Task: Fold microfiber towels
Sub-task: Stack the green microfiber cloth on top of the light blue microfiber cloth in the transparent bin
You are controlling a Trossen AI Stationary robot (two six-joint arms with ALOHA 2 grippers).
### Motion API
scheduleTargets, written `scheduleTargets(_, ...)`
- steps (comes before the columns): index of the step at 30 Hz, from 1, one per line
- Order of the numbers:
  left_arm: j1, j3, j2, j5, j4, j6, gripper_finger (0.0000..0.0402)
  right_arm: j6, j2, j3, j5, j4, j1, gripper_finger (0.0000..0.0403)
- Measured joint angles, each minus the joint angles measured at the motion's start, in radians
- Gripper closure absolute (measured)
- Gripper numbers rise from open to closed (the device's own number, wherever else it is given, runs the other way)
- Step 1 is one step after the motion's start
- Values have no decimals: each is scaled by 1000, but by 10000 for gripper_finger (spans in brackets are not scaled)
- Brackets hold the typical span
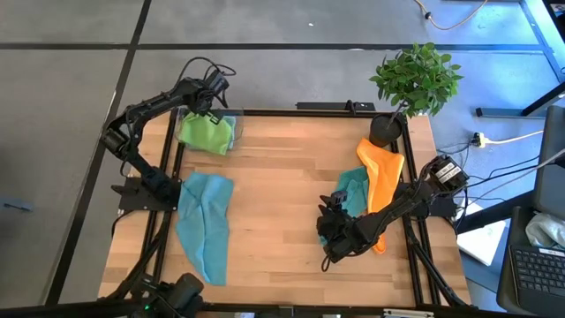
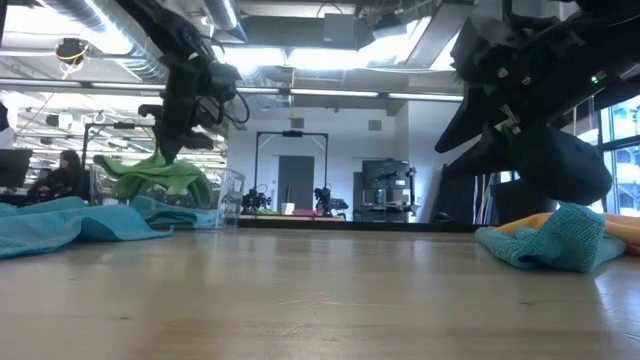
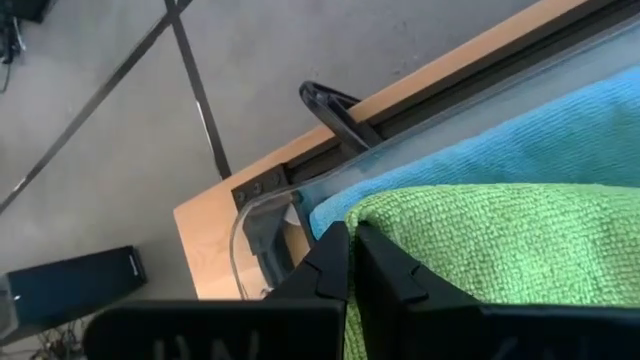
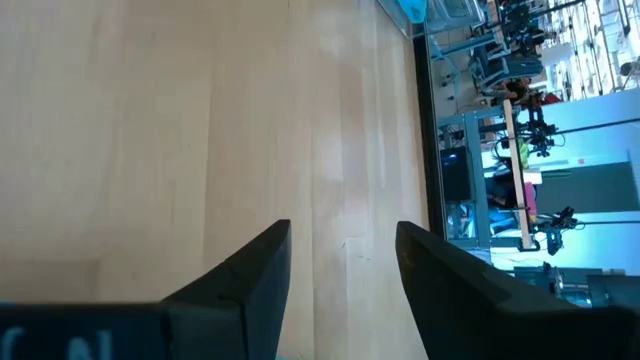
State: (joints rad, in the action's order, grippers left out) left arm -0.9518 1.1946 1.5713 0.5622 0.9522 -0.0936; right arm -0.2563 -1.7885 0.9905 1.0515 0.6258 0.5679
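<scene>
A lime green towel (image 1: 207, 132) lies bunched in a clear bin (image 1: 235, 117) at the far left corner, on top of a light blue towel (image 3: 520, 140). My left gripper (image 3: 350, 240) is shut at the green towel's edge. A second light blue towel (image 1: 205, 225) lies spread along the left side of the table. On the right, an orange towel (image 1: 381, 177) lies partly over a teal one (image 1: 353, 196). Just beside them my right gripper (image 4: 345, 250) hangs open over bare wood, touching nothing. My left gripper meets the lime green towel at an edge near one corner (image 3: 372, 215), fingers slanting down from above. The shut fingertips hide the pinch itself. In the low view the cloth rises to a peak (image 2: 155, 162) under the fingers, and the rest lies in the bin.
A potted plant (image 1: 415, 79) stands at the far right corner. The middle of the wooden table (image 1: 282, 203) is bare. A black frame (image 1: 168, 177) runs along the table's sides. Beyond the table, a person (image 2: 68, 172) sits in the room.
</scene>
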Motion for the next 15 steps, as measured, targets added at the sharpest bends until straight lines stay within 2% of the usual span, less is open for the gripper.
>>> scheduleTargets(8, -11, -18, 0, 56, -68, 44, 358, -1, 0, 0, -15, -5, -20, 218)
scheduleTargets(15, -15, -18, 0, 55, -68, 64, 350, 3, 0, 0, -17, -5, -23, 218)
